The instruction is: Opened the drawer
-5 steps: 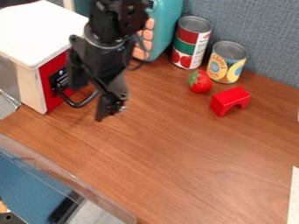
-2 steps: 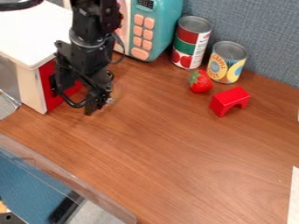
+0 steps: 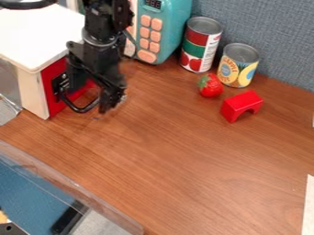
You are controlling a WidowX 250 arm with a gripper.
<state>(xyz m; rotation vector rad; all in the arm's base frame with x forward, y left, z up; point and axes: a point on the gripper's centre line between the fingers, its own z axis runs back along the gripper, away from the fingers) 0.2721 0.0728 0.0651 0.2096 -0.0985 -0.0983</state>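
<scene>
My claw (image 3: 111,103) shifts away from drawer (image 3: 51,102) | handle (image 3: 78,110) unmoved, pull likely still needed | aperture, hold: cannot tell

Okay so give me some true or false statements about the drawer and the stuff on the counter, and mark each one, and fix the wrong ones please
1. The hand is beside the drawer's black handle. True.
2. The cabinet has a red top. False: its top is white, and red is on the front.
3. The strawberry is on top of the yellow can. False: it is on the counter, in front of the cans.
4. The yellow can and the taller red-and-green can both stand upright. True.
5. The red arch lies upside down. False: it stands with its opening downward.
</scene>
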